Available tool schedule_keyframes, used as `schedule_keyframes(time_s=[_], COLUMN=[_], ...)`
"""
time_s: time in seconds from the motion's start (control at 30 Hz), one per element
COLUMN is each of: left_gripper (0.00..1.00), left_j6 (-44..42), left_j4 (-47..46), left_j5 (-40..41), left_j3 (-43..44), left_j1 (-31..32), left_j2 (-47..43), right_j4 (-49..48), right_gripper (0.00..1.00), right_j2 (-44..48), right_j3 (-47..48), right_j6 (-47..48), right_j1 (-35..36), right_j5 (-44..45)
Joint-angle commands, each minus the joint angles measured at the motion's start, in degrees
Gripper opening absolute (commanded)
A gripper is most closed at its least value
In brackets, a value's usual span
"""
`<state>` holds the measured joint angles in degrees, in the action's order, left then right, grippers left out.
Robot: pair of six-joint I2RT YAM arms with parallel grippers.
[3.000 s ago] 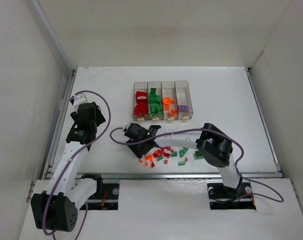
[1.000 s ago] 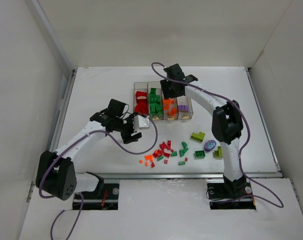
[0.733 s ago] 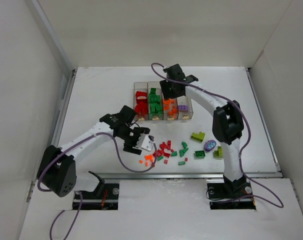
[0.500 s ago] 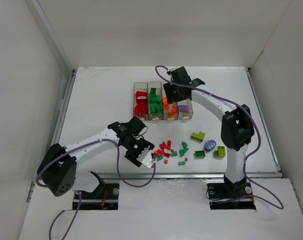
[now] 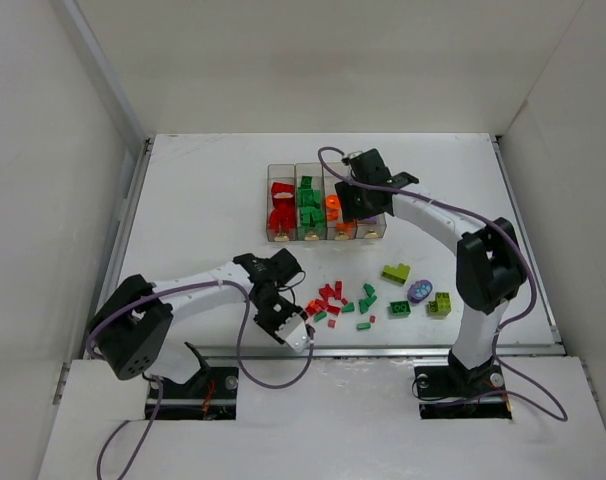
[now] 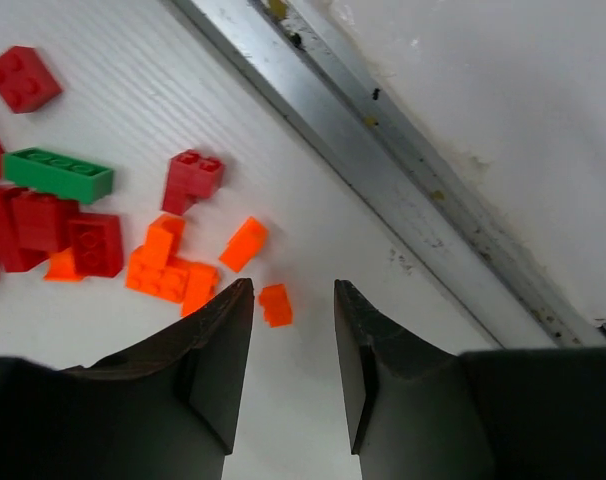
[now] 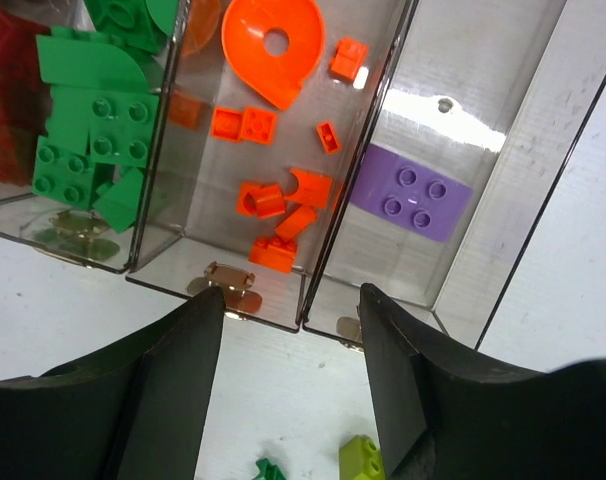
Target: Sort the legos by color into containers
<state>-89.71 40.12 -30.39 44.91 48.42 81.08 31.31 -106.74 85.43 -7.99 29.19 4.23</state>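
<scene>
Left fingers [image 6: 223, 340] half-open astride small orange plastic brick [image 6: 276, 305], poised to pinch it; nothing held. Right fingers [image 7: 188, 360] wide, empty, over clear plastic bins [image 7: 503, 110].

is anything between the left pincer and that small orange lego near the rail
Nothing visible does. The small orange lego lies alone, right below the gap of the open left pincer; the other orange pieces sit off to one side.

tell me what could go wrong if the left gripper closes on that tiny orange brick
The tiny orange brick sits off-centre between the fingers of the left gripper, nearer one of them, so it may twist or pop out toward the metal rail. The orange bricks beside that finger could get dragged along.
</scene>
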Motion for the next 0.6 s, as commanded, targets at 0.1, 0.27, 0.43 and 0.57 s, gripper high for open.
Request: schedule_keyframes(time_s=[0.1, 0.27, 0.43, 0.57], left_gripper=[0.34, 0.3, 0.27, 0.34], left_j6=[3.2, 9.5, 7.8, 6.5], left_j4=[-1.5, -10.2, -9.6, -7.7], left_j5=[-0.6, 3.1, 3.1, 1.4], left_j3=[-5.2, -7.4, -6.2, -6.2], left_j1=[1.1, 1.1, 1.1, 1.1], left_j2=[0.0, -0.5, -1.0, -2.3], right_j4=[-3.4, -3.4, -3.4, -2.8], right_gripper=[0.62, 0.62, 0.62, 0.62], right_j2=[2.7, 3.2, 3.7, 3.7], right_j3=[-0.2, -0.2, -0.7, -0.7], right_j6=[-0.8, -0.8, -0.8, -0.8], right_j1=[-0.2, -0.2, -0.2, -0.2], right_j5=[0.1, -0.5, -1.0, -0.5])
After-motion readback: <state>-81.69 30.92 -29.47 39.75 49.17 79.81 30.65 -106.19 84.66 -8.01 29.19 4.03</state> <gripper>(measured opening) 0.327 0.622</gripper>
